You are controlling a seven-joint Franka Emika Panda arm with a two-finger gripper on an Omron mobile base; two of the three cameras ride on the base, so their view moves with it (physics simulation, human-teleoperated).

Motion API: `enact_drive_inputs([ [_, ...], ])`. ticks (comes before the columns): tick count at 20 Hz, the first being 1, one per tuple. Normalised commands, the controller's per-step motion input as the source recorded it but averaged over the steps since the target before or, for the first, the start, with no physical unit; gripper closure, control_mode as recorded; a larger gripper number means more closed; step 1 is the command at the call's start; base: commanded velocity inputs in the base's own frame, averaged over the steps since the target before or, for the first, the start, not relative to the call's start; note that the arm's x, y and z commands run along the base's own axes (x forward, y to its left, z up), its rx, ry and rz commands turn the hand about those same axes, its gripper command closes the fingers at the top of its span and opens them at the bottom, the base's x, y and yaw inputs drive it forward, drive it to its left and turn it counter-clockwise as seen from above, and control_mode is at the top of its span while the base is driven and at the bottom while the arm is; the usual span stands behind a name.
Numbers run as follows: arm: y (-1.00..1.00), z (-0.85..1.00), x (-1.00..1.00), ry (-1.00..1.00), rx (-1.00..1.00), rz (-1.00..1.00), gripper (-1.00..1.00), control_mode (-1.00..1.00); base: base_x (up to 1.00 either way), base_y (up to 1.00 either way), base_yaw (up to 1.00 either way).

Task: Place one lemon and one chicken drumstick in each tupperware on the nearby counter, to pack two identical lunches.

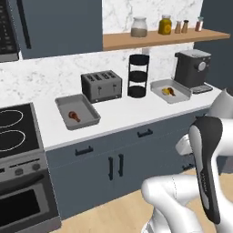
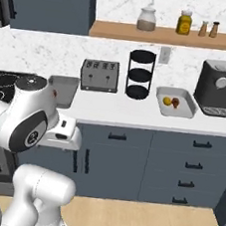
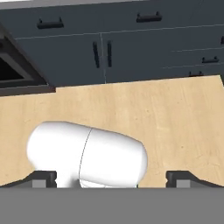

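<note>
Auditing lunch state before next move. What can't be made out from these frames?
- Left tupperware, right base view: the arm covers its left part, contents partly hidden.
- Second lemon: whereabouts can't be told; the left tupperware holds just a drumstick.
- Shelf jars: too small to identify contents.

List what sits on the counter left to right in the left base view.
Stovetop → left tupperware with a chicken drumstick → toaster → black tiered rack → right tupperware with drumstick and lemon → coffee machine.
</note>
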Motion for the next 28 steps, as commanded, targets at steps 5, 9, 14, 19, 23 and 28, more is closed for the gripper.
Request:
enact_drive_inputs([
  [5,0.00,0.00,0.00,0.00,0.00,0.00,-1.00,1.00,0.14,-1.00,-0.30],
  [9,0.00,0.00,0.00,0.00,0.00,0.00,-1.00,1.00,0.47,-1.00,-0.09],
  [14,0.00,0.00,0.00,0.00,0.00,0.00,-1.00,1.00,0.68,-1.00,0.21],
  [19,0.00,0.00,0.00,0.00,0.00,0.00,-1.00,1.00,0.55,-1.00,0.38],
  [23,0.00,0.00,0.00,0.00,0.00,0.00,-1.00,1.00,0.23,-1.00,0.30],
  [28,0.00,0.00,0.00,0.00,0.00,0.00,-1.00,1.00,0.00,-1.00,0.14],
])
